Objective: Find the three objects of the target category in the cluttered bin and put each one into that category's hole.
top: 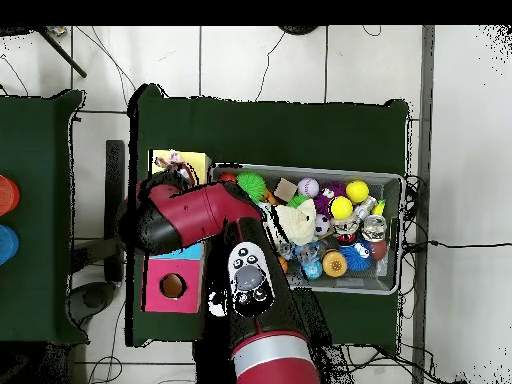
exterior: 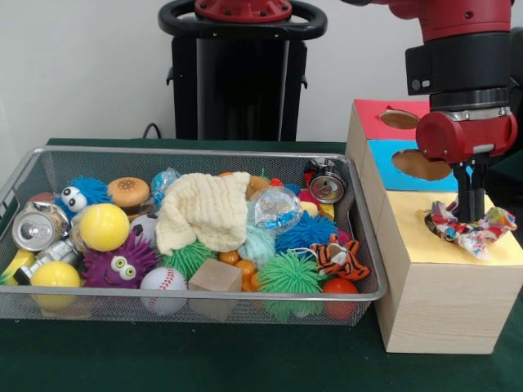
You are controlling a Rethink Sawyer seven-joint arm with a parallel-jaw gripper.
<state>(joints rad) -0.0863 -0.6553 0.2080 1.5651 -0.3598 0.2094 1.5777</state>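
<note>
Scanning from the left of the front view: long wire-mesh bin [exterior: 24, 175] packed tight, crushed silver can [exterior: 37, 227] at the left wall, yellow ball [exterior: 105, 226] beside it, purple fuzzy creature [exterior: 122, 263] and baseball [exterior: 163, 279] along the near rim. Cream waffle cloth [exterior: 203, 211] draped over the middle, wooden cube [exterior: 216, 276] near, green spiky ball [exterior: 290, 273] and small tiger toy [exterior: 339, 257] toward the right end. No speckled rope bundles visible among the clutter; any left probably buried, perhaps under the cloth, cannot tell. Right of the bin, wooden sorting box [exterior: 433, 302] with three coloured tops: red far, blue middle, yellow near. Gripper [exterior: 469, 214] hanging at a tilt over the yellow section, tips at the hole, with a speckled rope bundle [exterior: 478, 230] bunched round them and sprawled across the hole's rim, partly spilling onto the yellow top. Fingers visible above the rope, pressed together, so clamped, not released. Overhead view confirms arm stretched over the box, bundle [top: 178, 160] lying on the yellow end. Judged stage: depositing this bundle. For a clean drop, best to centre over the opening, press the bunched rope down until the loose ends clear the rim, release low, then lift straight up so no strand snags and drags back out.
</note>
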